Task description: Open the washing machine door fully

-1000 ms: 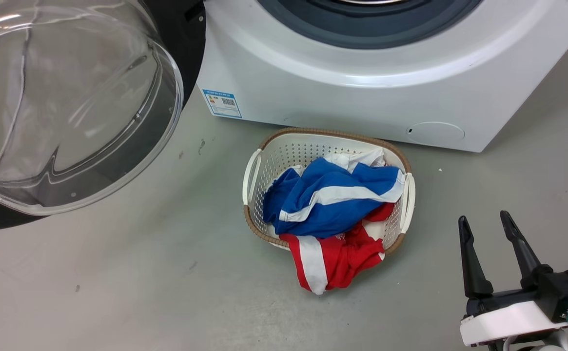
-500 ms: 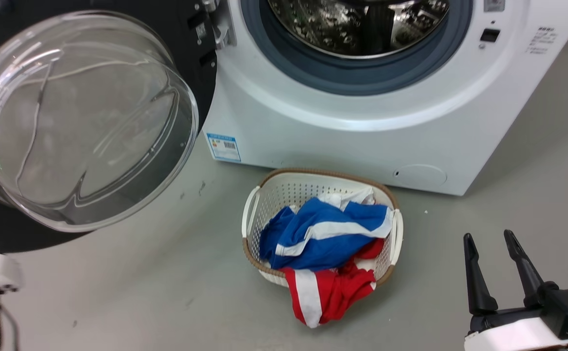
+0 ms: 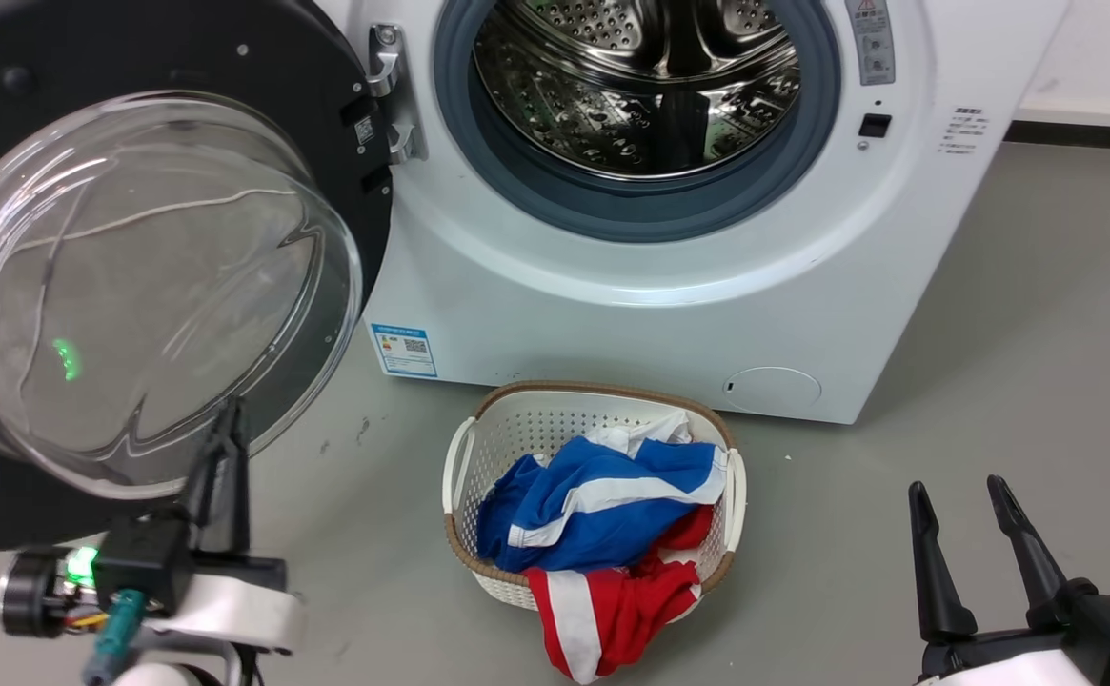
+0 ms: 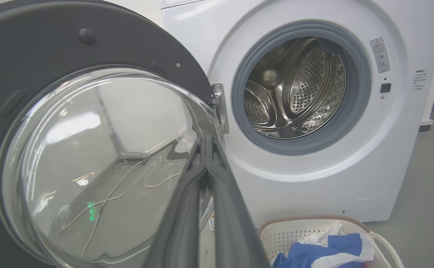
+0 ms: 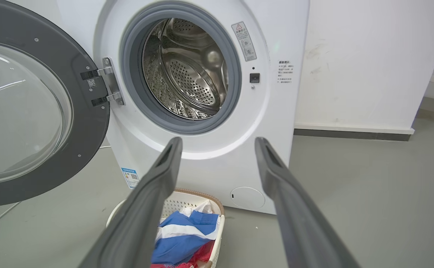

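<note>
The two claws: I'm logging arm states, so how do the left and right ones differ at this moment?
The left claw has its fingers pressed shut; the right claw has them spread apart. The left claw rises in front of the glass bowl of the washing machine door, contact unclear; the right claw sits over bare floor, well apart from that door. Both hold nothing and have long dark fingers.

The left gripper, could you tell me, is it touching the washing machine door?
Cannot tell: in the head view the left gripper overlaps the door, and neither contact nor gap shows.
</note>
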Motion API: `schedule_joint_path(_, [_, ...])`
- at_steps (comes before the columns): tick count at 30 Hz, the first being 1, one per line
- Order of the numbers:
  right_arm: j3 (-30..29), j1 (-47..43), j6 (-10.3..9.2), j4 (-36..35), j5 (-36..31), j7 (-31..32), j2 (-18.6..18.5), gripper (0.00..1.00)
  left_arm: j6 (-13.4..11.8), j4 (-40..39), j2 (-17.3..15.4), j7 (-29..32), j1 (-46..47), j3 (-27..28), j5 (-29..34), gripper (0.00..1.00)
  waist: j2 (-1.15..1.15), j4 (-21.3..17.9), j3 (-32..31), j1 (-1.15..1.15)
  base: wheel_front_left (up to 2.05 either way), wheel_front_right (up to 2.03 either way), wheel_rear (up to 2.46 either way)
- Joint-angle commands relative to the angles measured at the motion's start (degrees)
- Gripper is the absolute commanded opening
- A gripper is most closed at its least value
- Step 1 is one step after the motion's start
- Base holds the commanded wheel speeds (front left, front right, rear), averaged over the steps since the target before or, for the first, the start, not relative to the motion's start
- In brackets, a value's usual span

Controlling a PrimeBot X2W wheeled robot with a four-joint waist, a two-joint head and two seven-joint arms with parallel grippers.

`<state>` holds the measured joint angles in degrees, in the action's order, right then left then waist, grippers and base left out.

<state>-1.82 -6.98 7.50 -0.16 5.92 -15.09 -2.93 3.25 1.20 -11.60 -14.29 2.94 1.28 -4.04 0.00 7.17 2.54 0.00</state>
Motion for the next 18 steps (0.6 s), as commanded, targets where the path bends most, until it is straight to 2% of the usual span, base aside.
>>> schedule_joint_path(1, [-0.13,-0.31,-0.01,-0.37,-0.06,-0.10,0.09,1.00,-0.32,-0.21,0.43,0.08,-1.12,-0.57,0.49,0.72,0.00,-0.66,-0.26,0.00,0.00,0.00,0.00])
schedule_joint_path(2, [-0.12,-0.38,-0.01,-0.46,-0.13,-0.10,0.09,1.00,-0.50,-0.42,0.87,0.03,-1.49,-1.22,0.68,1.00,0.00,-0.97,-0.32,0.00,0.00,0.00,0.00])
schedule_joint_path(12, [-0.32,-1.97,-0.01,-2.68,-0.25,-0.10,0.11,1.00,-3.21,1.65,4.30,-0.88,-5.92,-3.33,1.14,1.00,0.00,-4.01,-1.60,0.00,0.00,0.00,0.00])
schedule_joint_path(18, [-0.15,-3.74,-0.01,-2.87,0.53,-0.10,0.10,1.00,-3.49,1.02,5.54,-1.02,-7.60,-3.17,0.09,1.00,0.00,-4.67,-2.04,0.00,0.00,0.00,0.00])
